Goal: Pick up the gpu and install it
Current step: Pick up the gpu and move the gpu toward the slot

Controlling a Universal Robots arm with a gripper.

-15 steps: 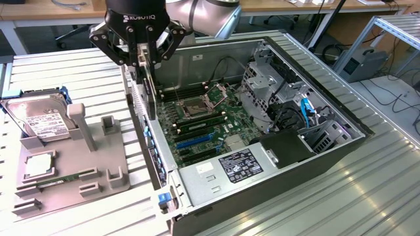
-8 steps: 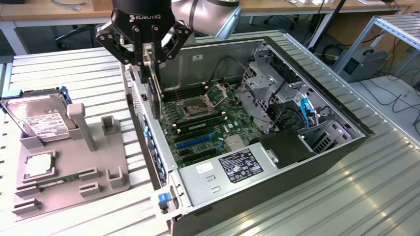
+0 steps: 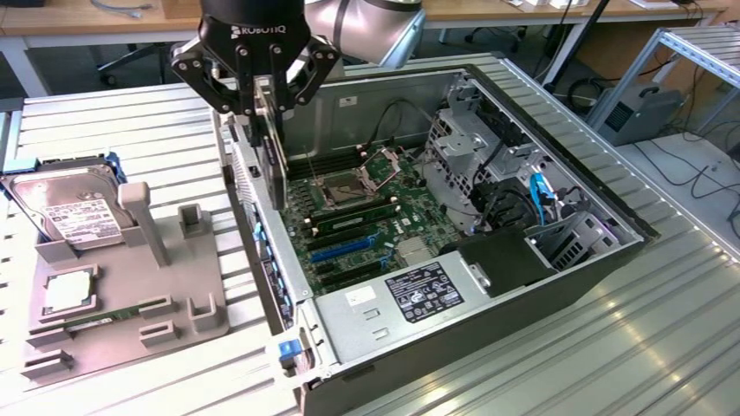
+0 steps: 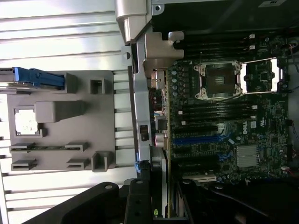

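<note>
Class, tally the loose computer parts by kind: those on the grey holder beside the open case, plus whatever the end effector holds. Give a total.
hard drive: 1
processor chip: 1
memory stick: 1
graphics card, held in the end effector: 1
Total: 4

The exterior view's upper edge cuts off the arm (image 3: 364, 26), and the end effector (image 3: 263, 102) hides the top of the graphics card (image 3: 277, 165) it grips. The label print on the hard drive (image 3: 75, 212) is too small to read.
</note>
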